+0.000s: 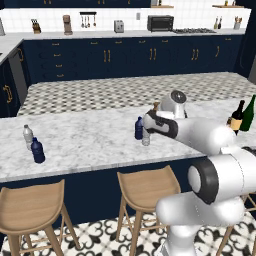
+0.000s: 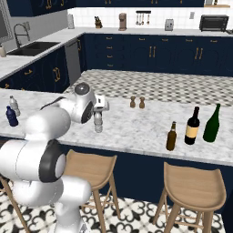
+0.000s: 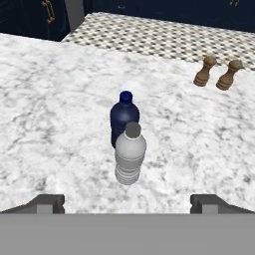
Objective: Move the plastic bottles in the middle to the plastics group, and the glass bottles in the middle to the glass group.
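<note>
Two small plastic bottles stand close together mid-counter: a clear greyish one (image 3: pixel 130 154) with a dark grey cap, nearer the hand, and a dark navy one (image 3: pixel 124 117) just behind it. My gripper (image 3: pixel 128 204) is open, its fingertips (image 3: pixel 47 203) spread wide, and it hovers above and short of the clear bottle (image 2: pixel 98 123), touching nothing. The slim amber glass bottle (image 2: pixel 171 136) stands further right. The plastics group, clear (image 1: pixel 27 136) and navy (image 1: pixel 37 150), is at the counter's left end. The glass group, a dark labelled bottle (image 2: pixel 193 126) and a green one (image 2: pixel 212 123), stands at the right.
Two brown wooden shakers (image 3: pixel 205 71) stand near the counter's far edge, behind and right of the middle bottles. Wooden stools (image 1: pixel 145 187) line the near side of the marble counter (image 1: pixel 85 145). A sink (image 2: pixel 32 48) is at the far left.
</note>
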